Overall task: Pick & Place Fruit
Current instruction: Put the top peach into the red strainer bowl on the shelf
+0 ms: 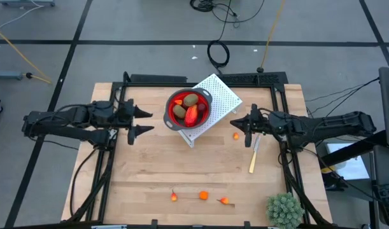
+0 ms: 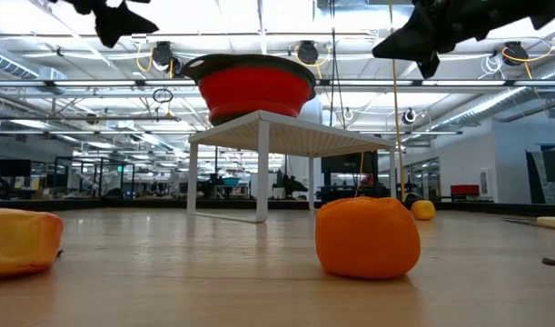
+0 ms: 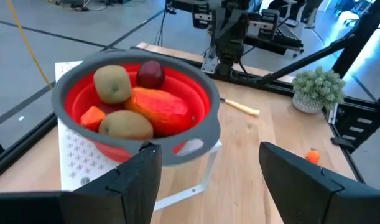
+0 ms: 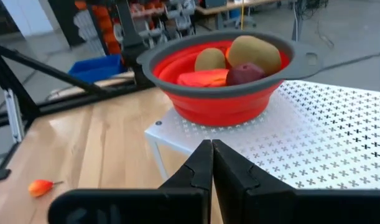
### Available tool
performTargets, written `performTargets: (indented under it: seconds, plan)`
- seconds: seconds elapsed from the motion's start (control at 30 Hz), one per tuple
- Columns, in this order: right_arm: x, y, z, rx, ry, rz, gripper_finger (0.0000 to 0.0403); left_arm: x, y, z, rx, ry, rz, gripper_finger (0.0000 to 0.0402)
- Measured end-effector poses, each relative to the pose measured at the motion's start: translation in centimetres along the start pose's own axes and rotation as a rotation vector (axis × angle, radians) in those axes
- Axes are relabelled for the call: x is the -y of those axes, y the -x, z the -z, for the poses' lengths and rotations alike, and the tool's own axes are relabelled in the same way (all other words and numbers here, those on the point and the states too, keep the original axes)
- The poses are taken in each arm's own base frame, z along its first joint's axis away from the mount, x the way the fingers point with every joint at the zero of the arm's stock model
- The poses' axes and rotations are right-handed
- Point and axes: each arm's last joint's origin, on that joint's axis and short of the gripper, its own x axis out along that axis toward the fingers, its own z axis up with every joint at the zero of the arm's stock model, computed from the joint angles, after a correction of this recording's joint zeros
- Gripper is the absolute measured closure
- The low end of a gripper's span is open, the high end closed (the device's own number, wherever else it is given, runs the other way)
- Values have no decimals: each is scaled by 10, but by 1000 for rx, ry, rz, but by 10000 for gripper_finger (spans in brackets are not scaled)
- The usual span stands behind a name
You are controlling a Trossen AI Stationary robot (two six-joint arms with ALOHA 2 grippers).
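The wooden table (image 1: 149, 172) carries both dark arms, reaching in from opposite sides toward a white perforated stand (image 1: 221, 97) near the far edge. The left gripper (image 1: 143, 122) hovers just beside the stand with its fingers (image 3: 130, 180) spread wide and nothing between them. The right gripper (image 1: 235, 123) hangs on the other side of the stand, above the tabletop, its fingers (image 4: 199, 165) pressed together and empty. On the stand sits a red collapsible bowl (image 1: 170, 111) with a grey rim, holding most of the fruit: two olive-brown ovals (image 3: 112, 84), a dark red ball (image 3: 151, 74), a long red-orange piece (image 3: 162, 107) and a small orange piece (image 3: 92, 116). A spiky green plant ball (image 1: 284, 210) rests at the near right corner of the table. A knife with a pale yellow handle (image 1: 253, 158) lies on the wood near the right gripper, well clear of the stand. One tiny orange fruit (image 1: 236, 135) lies on the table just beside the right gripper, and three more (image 1: 204, 195) lie in a loose row near the front edge, apart from both grippers. No legible writing shows on anything.
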Motion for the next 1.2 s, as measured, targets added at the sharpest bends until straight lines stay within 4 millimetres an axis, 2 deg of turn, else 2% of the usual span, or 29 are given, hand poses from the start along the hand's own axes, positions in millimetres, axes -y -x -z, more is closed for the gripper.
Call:
performTargets:
  seconds: [0.6, 0.87, 1.0, 1.2]
  plan:
    - [-11, -19, -27, -431, -176, 168, 402, -12, 28, 46, 80, -12, 25, 133]
    - [-17, -28, -39, -661, -294, 331, 402, -15, 35, 61, 117, -20, 31, 133]
    - [-20, -33, -40, -774, -418, 412, 402, -16, 38, 63, 125, -25, 32, 133]
    - [-23, -45, -28, -880, -666, 484, 402, -16, 39, 63, 133, -52, 32, 133]
